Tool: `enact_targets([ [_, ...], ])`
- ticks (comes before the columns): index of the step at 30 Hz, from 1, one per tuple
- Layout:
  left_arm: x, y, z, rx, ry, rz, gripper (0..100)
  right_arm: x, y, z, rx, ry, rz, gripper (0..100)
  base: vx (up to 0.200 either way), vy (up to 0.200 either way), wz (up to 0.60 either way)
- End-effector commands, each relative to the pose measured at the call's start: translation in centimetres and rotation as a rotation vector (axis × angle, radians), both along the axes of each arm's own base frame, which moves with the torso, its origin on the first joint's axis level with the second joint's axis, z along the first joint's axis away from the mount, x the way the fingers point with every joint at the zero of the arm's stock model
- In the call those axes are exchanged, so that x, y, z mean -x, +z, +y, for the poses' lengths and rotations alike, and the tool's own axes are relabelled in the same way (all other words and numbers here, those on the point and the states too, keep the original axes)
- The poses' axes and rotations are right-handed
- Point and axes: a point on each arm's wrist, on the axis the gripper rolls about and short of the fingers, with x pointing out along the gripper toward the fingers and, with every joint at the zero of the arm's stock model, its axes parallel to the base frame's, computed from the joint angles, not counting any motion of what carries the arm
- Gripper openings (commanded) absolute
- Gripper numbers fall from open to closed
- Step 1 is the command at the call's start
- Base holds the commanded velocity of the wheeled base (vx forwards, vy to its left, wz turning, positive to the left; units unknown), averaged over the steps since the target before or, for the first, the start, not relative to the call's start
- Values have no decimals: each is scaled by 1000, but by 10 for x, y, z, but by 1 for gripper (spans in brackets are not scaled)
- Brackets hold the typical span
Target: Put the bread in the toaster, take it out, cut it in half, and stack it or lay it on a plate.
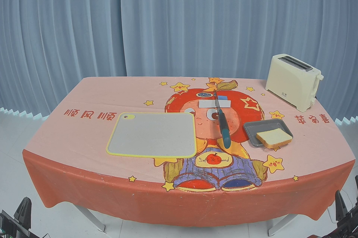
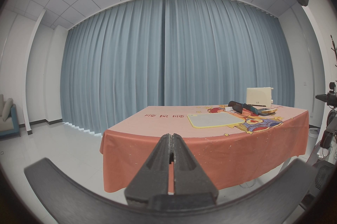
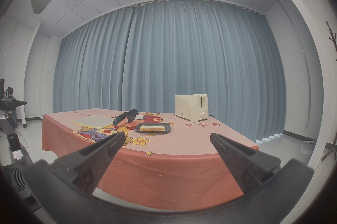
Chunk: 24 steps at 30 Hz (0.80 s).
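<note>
L gripper (image 2: 171,137) pressed closed, nothing in it. R gripper (image 3: 166,136) spread wide, empty. Both short of pink-clothed table (image 1: 93,97). Tan square bread slice (image 1: 274,137) lies in dark grey rectangular tray (image 1: 250,130), near cream plastic toaster (image 1: 293,81).

Red characters (image 1: 90,114) stood on the surface's cloth (image 1: 112,93) toward nine o'clock, a second red group (image 1: 312,118) toward three, faint lettering (image 1: 214,160) on the cartoon's apple toward six, and a small dark mark (image 1: 285,94) on the toaster (image 1: 298,76), none clearly legible.
</note>
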Motion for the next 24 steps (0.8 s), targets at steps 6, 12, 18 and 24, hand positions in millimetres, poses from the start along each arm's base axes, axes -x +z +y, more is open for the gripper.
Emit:
enact_targets([
  [6,-1,-5,0,0,1,19,0,0,-5,0,-2,-7,0,100,0,0,0],
  [12,-1,-5,0,0,1,19,0,0,-5,0,-1,-20,0,100,0,0,0],
  [18,-1,-5,0,0,0,19,0,0,-5,-1,1,-23,0,100,0,0,0],
  [24,-1,-5,0,0,1,19,0,0,-5,-1,2,-34,0,100,0,0,0],
])
